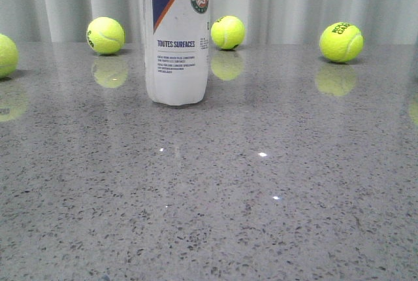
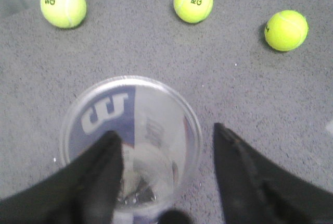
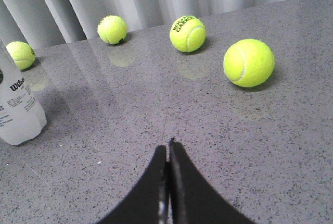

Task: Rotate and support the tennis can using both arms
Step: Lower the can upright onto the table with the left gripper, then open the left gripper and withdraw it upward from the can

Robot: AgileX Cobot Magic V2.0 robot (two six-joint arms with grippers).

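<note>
The tennis can (image 1: 177,39) stands upright on the grey table, left of centre; its top is cut off by the frame. No arm shows in the front view. In the left wrist view I look down on the can's clear lid (image 2: 151,122). My left gripper (image 2: 165,132) is open above it, with one finger (image 2: 99,172) over the lid and the other (image 2: 239,172) out beyond the rim. My right gripper (image 3: 168,148) is shut and empty above bare table, well apart from the can (image 3: 18,109), which shows at the edge of its view.
Yellow-green tennis balls lie along the back of the table (image 1: 261,183): one at the far left (image 1: 5,55), one left of the can (image 1: 104,35), one just right of it (image 1: 228,32), one further right (image 1: 341,42). A white curtain hangs behind.
</note>
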